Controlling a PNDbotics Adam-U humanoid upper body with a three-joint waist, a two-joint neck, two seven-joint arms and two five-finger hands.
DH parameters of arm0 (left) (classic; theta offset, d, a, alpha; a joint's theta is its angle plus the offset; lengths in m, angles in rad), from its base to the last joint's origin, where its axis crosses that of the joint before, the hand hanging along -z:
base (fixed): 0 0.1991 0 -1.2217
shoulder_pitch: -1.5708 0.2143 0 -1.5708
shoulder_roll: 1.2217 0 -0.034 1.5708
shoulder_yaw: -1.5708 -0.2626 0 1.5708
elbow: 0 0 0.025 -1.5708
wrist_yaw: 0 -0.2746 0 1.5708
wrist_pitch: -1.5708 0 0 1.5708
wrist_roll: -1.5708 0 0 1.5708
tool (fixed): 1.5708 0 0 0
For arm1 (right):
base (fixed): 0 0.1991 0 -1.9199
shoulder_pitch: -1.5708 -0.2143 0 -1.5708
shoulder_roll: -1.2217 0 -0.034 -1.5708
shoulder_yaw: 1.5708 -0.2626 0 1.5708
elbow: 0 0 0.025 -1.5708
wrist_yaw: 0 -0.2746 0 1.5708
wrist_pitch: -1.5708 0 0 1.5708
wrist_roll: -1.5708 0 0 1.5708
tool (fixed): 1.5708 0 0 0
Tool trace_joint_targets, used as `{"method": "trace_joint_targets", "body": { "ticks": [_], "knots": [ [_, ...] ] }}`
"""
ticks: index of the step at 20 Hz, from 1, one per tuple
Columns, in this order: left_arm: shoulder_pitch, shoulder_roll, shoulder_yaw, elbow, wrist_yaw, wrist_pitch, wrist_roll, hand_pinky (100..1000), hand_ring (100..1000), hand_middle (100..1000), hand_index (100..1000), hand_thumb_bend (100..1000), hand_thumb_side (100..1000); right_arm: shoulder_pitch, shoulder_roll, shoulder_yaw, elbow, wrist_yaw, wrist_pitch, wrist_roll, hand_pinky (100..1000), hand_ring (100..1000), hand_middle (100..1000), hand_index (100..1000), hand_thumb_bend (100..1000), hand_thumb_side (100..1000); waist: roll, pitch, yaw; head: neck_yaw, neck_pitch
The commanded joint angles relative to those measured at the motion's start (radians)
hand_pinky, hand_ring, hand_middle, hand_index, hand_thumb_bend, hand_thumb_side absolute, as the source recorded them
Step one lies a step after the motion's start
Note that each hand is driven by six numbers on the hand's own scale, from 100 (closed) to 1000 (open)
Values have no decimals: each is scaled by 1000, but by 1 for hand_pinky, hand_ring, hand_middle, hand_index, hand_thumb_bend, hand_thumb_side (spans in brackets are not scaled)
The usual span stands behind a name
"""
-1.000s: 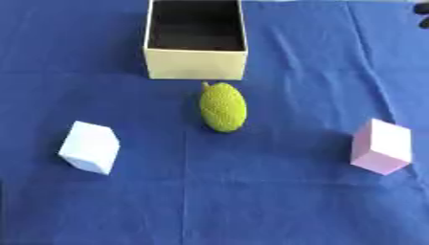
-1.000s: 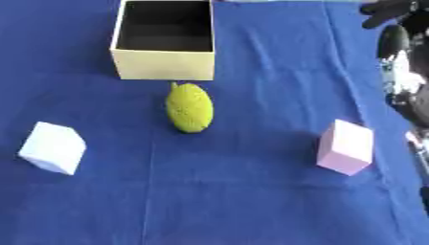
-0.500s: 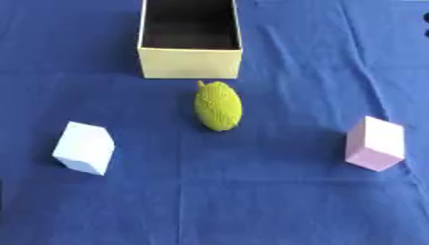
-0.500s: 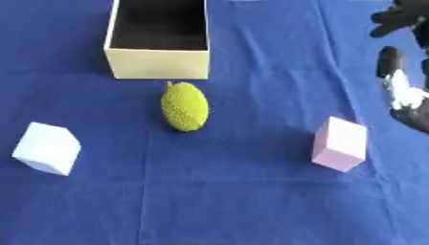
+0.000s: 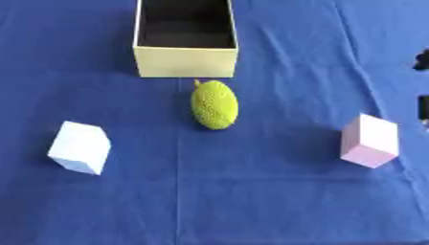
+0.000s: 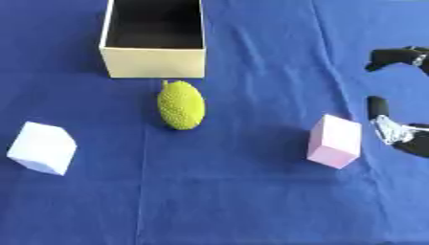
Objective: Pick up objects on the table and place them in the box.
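A cream box (image 5: 184, 62) with a dark inside stands open at the back centre. Just in front of it lies a green bumpy fruit (image 5: 214, 104). At the left sits a pale white block (image 5: 80, 147), and at the right a pink block (image 6: 335, 141). My right hand (image 6: 400, 136) comes in at the right edge, just right of the pink block and apart from it. It is open, with its fingers (image 6: 392, 54) and thumb (image 6: 377, 107) spread wide and nothing between them. My left hand shows in neither view.
A blue cloth (image 5: 251, 201) with a few creases covers the whole table.
My right hand has come lower and further into view beside the pink block. The whole picture has drifted slightly; the box, fruit and blocks have not moved.
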Motion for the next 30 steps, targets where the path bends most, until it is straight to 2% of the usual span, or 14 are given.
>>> {"method": "trace_joint_targets", "body": {
  "ticks": [1, 4, 5, 6, 9, 12, 17, 21, 26, 30],
  "knots": [
    [1, 33, 14, -19, -16, 2, 12, 830, 722, 664, 801, 100, 592, 15, -116, 5, -15, 54, 36, 5, 904, 849, 772, 902, 100, 327, 0, -22, -5, 7, -2],
    [5, 32, 15, -19, -21, 3, 16, 830, 722, 664, 801, 100, 592, 21, -152, 20, -15, 105, 50, -11, 904, 849, 772, 902, 100, 327, 1, -22, -7, 9, -3],
    [7, 33, 14, -19, -22, 4, 16, 830, 720, 662, 800, 100, 590, 24, -156, 26, -15, 121, 52, -17, 910, 861, 790, 908, 100, 378, 1, -21, -7, 8, -3],
    [11, 39, 12, -19, -24, 5, 12, 830, 719, 661, 800, 100, 589, 26, -168, 39, -15, 137, 53, -13, 916, 865, 793, 911, 100, 389, -1, -20, -6, 6, -4],
    [18, 44, 10, -19, -26, 6, 5, 830, 717, 660, 800, 100, 590, 16, -185, 67, -15, 177, 66, 0, 921, 870, 798, 913, 100, 374, -4, -19, -3, 3, -4],
    [21, 44, 7, -19, -25, 8, -1, 830, 715, 658, 799, 100, 590, 10, -196, 88, -15, 186, 78, 22, 935, 885, 813, 920, 100, 426, -5, -19, 0, -1, -4],
    [26, 43, 4, -19, -20, 11, -11, 831, 712, 656, 798, 100, 591, -5, -212, 103, -15, 166, 111, 55, 960, 911, 828, 931, 100, 417, -7, -19, 2, -6, -4],
    [26, 40, 0, -19, -16, 13, -19, 831, 710, 654, 797, 100, 591, -18, -225, 128, -15, 124, 147, 82, 988, 924, 818, 941, 100, 207, -9, -20, 4, -12, -3],
    [31, 39, -2, -19, -11, 16, -26, 832, 707, 651, 796, 100, 592, -31, -239, 141, -15, 73, 198, 88, 995, 918, 805, 949, 100, 239, -14, -21, 4, -18, 1],
    [33, 39, -2, -19, -9, 17, -29, 832, 706, 649, 796, 100, 593, -21, -245, 150, -15, 69, 220, 94, 1000, 921, 810, 953, 100, 222, -18, -22, 1, -19, 2]
  ]
}}
